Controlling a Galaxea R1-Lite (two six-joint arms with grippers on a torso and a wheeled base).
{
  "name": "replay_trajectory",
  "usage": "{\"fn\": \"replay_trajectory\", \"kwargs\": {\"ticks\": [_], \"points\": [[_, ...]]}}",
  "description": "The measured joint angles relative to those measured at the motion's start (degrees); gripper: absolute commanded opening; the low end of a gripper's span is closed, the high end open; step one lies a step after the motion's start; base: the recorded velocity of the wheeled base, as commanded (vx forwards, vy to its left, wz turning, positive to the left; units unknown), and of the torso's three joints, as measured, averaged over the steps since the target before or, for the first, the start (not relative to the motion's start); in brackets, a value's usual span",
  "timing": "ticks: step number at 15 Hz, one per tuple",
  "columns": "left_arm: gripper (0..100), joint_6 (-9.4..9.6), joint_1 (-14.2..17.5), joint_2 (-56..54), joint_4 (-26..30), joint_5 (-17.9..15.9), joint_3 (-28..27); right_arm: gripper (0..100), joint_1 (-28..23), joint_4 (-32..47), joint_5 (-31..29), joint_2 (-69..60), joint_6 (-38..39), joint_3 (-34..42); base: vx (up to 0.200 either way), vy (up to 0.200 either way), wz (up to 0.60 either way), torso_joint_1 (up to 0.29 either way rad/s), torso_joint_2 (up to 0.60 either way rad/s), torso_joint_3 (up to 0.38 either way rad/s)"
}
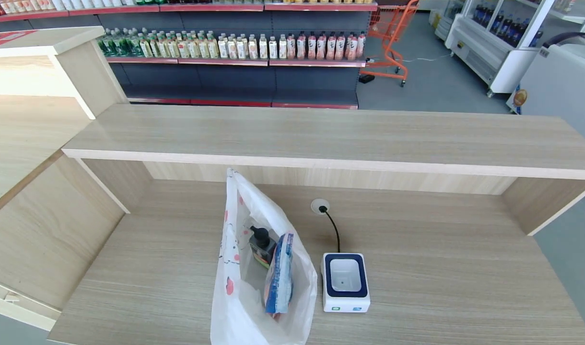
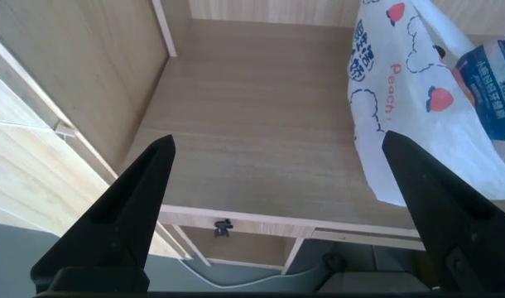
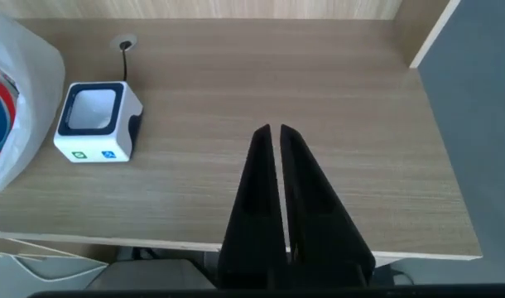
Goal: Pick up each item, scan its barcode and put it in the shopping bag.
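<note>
Left gripper [image 2: 277, 139] is hanging over the counter's [image 2: 252, 132] near edge, fingers spread wide with nothing between them. In the left wrist view the shopping bag [image 2: 385, 108] is showing its peach-and-cloud print, and a blue packet [image 2: 492, 83] is lying inside its mouth.

In the right wrist view the right gripper [image 3: 275, 129] is holding its fingers pressed together, empty, well apart from the scanner [image 3: 95, 122].

In the head view the bag is standing open just beside the scanner on its left, holding the packet and a dark pump bottle [image 1: 262, 244]. A black cable [image 1: 334, 230] is running back from the scanner.
</note>
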State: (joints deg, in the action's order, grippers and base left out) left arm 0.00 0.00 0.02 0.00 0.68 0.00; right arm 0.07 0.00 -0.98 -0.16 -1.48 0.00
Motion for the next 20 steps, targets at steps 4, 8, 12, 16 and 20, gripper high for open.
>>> {"fn": "replay_trajectory", "kwargs": {"ticks": [4,8,12,16,20], "points": [[100,0.05,-0.05,0.0,0.0,0.0,0.0,0,0.0,0.0,0.0,0.05,0.44,0.0,0.0,0.0,0.0,0.0,0.0,0.0],[100,0.05,-0.1,0.0,0.02,0.0,0.0,0,0.02,0.0,0.0,0.05,0.48,0.0,0.0,0.1,0.0,-0.002,0.0,0.0],[100,0.0,-0.1,0.0,0.0,0.0,0.0,0,0.02,0.0,-0.22,0.05,2.36,0.0,0.0,0.0,0.0,0.0,0.0,0.0],[100,0.0,-0.07,0.0,0.0,0.0,0.0,0,0.0,0.0,-0.24,0.05,2.45,0.0,0.0,0.0,0.0,0.0,0.0,0.0],[100,0.0,-0.1,0.0,0.0,-0.02,0.0,0,0.02,0.0,-0.26,0.05,2.43,0.0,0.0,0.0,0.0,0.0,0.0,0.0]]}}
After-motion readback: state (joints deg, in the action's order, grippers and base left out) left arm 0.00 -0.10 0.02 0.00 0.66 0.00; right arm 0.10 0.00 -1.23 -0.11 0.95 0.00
